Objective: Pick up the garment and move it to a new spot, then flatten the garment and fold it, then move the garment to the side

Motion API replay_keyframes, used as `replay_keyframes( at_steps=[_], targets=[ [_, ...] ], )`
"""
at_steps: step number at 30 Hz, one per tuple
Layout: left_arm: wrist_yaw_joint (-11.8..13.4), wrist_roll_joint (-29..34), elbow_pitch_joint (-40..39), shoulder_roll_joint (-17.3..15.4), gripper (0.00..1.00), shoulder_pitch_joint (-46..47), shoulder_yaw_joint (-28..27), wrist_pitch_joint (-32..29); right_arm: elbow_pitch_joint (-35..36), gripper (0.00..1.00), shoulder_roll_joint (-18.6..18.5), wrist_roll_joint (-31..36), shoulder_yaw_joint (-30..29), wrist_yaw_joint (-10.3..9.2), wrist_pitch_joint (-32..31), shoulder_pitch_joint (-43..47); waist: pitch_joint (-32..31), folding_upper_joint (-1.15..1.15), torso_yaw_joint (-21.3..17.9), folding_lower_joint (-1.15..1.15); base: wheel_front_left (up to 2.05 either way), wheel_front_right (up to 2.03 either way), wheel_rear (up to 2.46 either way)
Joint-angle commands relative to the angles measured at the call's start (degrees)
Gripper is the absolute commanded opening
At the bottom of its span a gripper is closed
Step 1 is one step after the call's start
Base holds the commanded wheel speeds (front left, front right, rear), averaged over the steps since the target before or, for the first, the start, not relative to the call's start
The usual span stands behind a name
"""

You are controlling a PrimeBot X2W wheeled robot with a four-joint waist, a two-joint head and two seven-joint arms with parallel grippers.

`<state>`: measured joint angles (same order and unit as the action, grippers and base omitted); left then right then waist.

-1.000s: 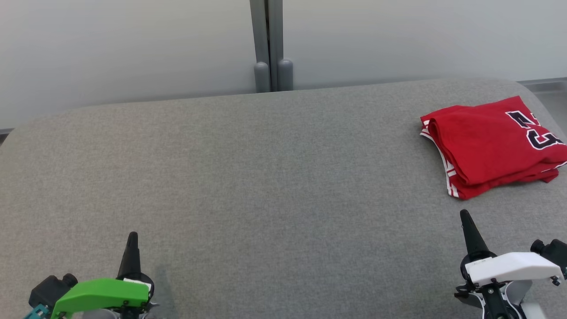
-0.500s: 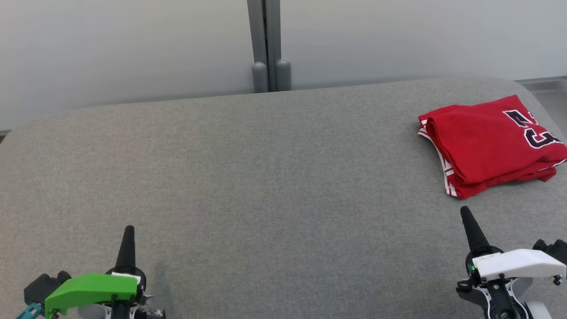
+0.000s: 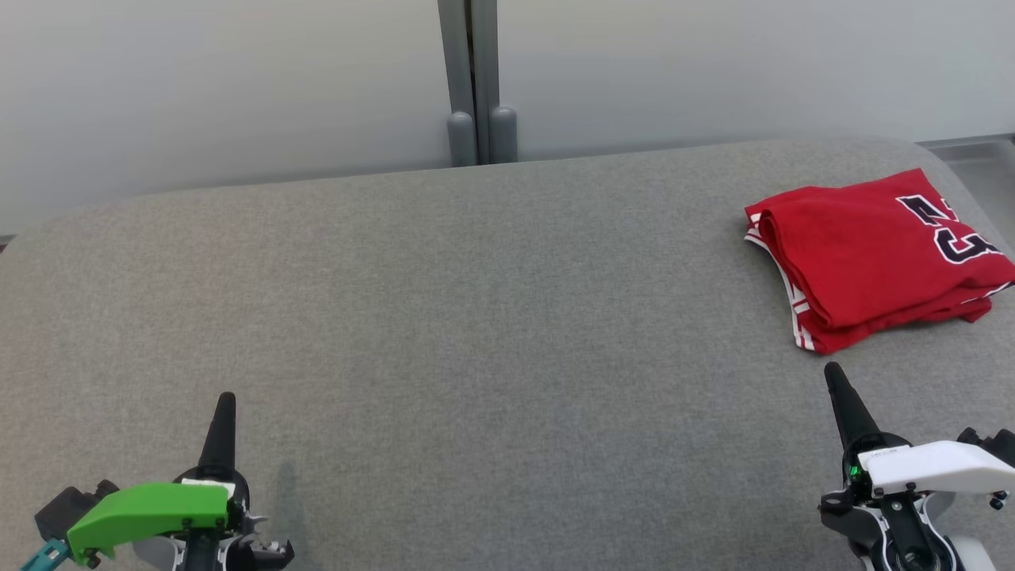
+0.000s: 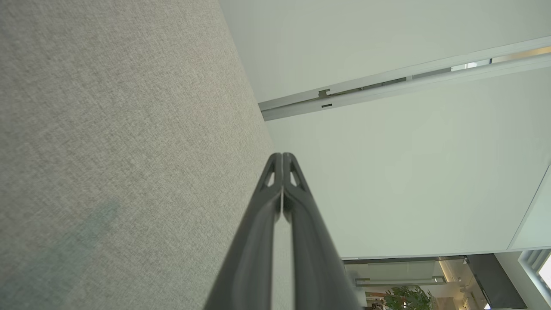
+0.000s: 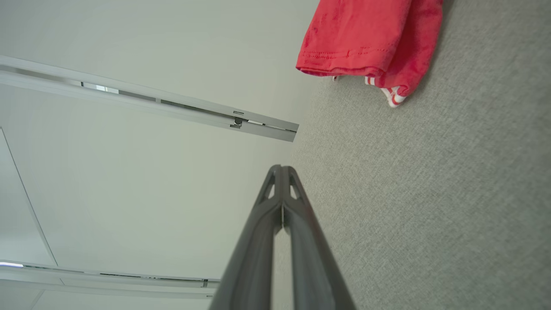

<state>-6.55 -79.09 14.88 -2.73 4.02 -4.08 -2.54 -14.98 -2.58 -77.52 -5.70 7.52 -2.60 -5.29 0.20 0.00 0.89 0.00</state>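
The red jersey (image 3: 864, 254) lies folded, apparently in several layers, at the far right of the grey cushioned surface (image 3: 476, 317). The right gripper (image 3: 833, 371) sits near its front edge, clenched and empty. The left gripper (image 3: 225, 400), likewise clenched on nothing, is well apart. The move-aside step looks done, so the next move calls only for leaving the fold undisturbed.

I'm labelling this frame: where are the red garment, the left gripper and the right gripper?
red garment (image 3: 860, 254): head view, on the plain red top layer.
left gripper (image 3: 225, 403): head view, at the closed fingertips.
right gripper (image 3: 833, 374): head view, at the closed fingertips.
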Motion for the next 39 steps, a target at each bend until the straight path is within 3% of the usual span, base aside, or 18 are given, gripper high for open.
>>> replay_keyframes(
  at_steps=[1,39],
  targets=[
    [-0.4,-1.2,-0.5,-0.3,0.00,1.2,-0.5,-0.5,0.6,0.00,-0.3,-1.3,-0.3,-0.04,-0.4,-0.7,0.0,0.00,0.0,0.00,0.00,0.00,0.00],
    [-1.1,-13.4,-0.9,-0.3,0.00,2.5,-2.6,-4.2,1.1,0.00,-0.4,-15.0,-0.9,-0.03,-4.1,-1.2,0.0,0.00,-0.9,0.00,0.00,0.00,0.00]
  ],
)
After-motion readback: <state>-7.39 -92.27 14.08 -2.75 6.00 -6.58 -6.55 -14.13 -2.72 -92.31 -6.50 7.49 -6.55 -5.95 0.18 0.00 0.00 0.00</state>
